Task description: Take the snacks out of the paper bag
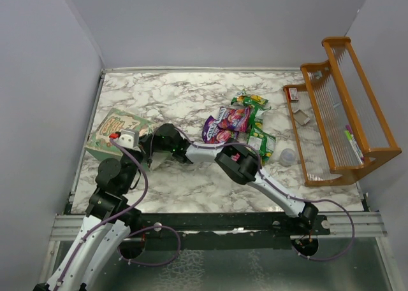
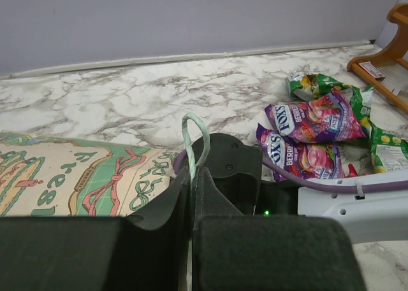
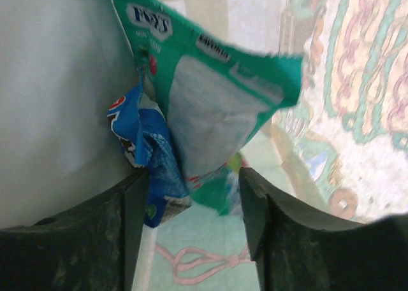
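Observation:
The paper bag (image 1: 118, 130) lies on its side at the table's left, its printed side (image 2: 76, 176) up. My left gripper (image 2: 192, 176) is shut on the bag's pale-green cord handle (image 2: 194, 135). My right gripper (image 3: 191, 195) is inside the bag and open. A green snack packet (image 3: 217, 106) and a blue one (image 3: 143, 144) hang between its fingers (image 3: 127, 214). The blue packet touches the left finger; the green one is clear of the right finger. Purple packets (image 2: 312, 122) and green packets (image 1: 255, 103) lie out on the marble.
An orange wooden rack (image 1: 338, 113) stands at the right edge, with a small translucent cup (image 1: 288, 156) beside it. Grey walls close in the left, back and right. My right arm (image 1: 236, 163) stretches across the table's middle towards the bag.

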